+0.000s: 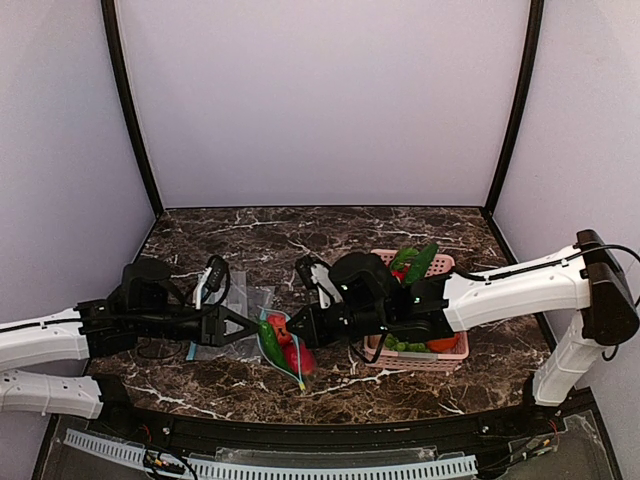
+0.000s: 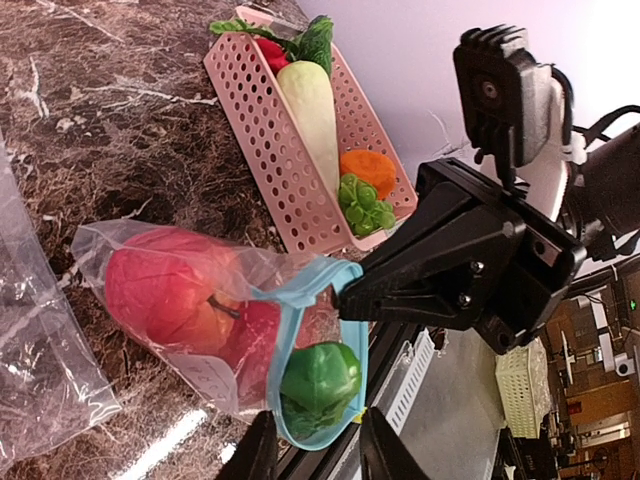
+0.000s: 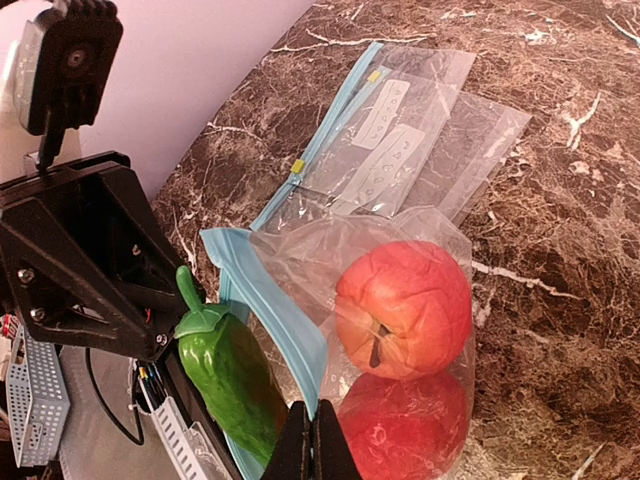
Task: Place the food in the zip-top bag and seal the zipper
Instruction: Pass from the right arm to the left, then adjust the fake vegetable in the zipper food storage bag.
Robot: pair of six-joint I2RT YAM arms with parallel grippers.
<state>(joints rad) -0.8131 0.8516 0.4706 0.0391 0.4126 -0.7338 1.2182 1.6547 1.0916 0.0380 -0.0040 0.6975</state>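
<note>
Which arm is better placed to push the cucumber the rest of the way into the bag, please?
The left gripper: its jaws straddle the protruding end of the cucumber, so it could push inward. The right gripper is shut on the zipper, holding the bag mouth open, so it is occupied.

Cucumber [image 3: 235, 385] end at bag [image 3: 300, 270] mouth cropped by bottom edge. Lower fruit [image 3: 405, 440] cropped. Left fingers [image 2: 262, 455] cropped; grip on bag indeterminate.
</note>
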